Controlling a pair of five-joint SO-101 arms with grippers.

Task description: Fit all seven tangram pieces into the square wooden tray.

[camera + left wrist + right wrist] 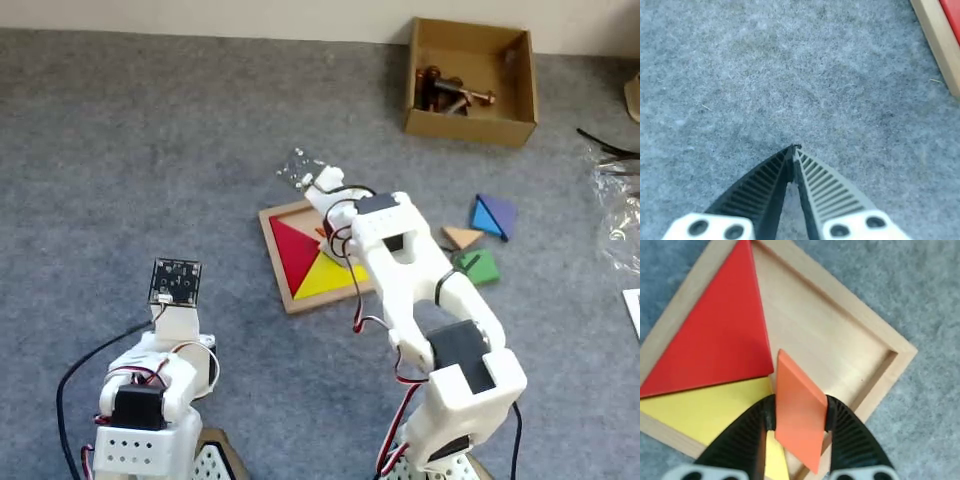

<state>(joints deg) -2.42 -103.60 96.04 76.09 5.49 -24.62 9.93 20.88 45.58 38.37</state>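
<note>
The tray [900, 352] lies beyond the left gripper [792, 148], whose jaws are pressed together on nothing above the grey mat [740, 75]. Over the tray's bare wood the right gripper [800, 407] clamps the orange piece [792, 385], beside the red triangle [715, 340] and yellow triangle [700, 410] lying inside. Farther off, a blue piece [487, 217], tan piece [462, 237] and green piece [478, 267] lie loose on the mat, with a cardboard box [470, 128] farthest back.

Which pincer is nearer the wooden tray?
Right. The right pincer hangs over the wooden tray, shut on the orange piece; the left pincer is shut above grey carpet, off the tray's edge.
</note>
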